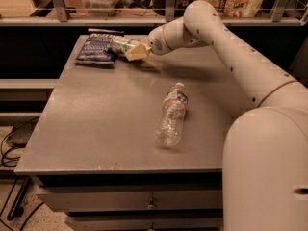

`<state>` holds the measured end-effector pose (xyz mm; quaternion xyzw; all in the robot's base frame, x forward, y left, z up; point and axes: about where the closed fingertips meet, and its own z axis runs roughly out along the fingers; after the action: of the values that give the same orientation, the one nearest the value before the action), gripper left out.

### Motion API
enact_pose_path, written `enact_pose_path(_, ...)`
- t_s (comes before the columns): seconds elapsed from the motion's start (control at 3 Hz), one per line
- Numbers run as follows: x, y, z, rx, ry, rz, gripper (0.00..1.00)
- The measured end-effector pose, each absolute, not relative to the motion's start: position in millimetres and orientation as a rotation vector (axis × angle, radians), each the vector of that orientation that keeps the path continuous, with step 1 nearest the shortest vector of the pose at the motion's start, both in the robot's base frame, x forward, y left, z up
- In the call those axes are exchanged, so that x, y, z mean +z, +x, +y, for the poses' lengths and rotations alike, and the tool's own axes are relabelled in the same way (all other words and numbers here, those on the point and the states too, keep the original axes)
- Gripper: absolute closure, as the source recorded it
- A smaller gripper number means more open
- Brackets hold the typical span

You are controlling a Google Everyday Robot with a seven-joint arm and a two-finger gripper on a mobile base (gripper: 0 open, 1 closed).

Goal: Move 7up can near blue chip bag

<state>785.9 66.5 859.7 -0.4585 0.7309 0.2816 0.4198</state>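
Note:
The 7up can [120,44], silvery with green markings, is on its side in my gripper [131,50] near the table's far left. My gripper's yellowish fingers [136,52] are opening around the can. The can's far end reaches the right edge of the blue chip bag [95,48], which lies flat at the table's far-left corner. My white arm [231,52] reaches in from the right, above the table.
A clear plastic water bottle [172,120] lies on its side in the middle of the grey table [96,129]. A railing with shelves and packaged goods runs behind the table. Drawers sit below the table's front edge. Cables lie on the floor at the left.

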Motion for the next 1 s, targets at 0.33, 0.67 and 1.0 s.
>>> enact_pose_path(0.33,856.6,787.1,75.9,0.723,-1.165,1.825,0.28)
enact_pose_path(0.67,857.6,786.6,74.7,0.721,-1.168,1.824,0.05)
enact_pose_path(1.0,856.0,786.4,76.9,0.724,-1.171,1.824,0.0)
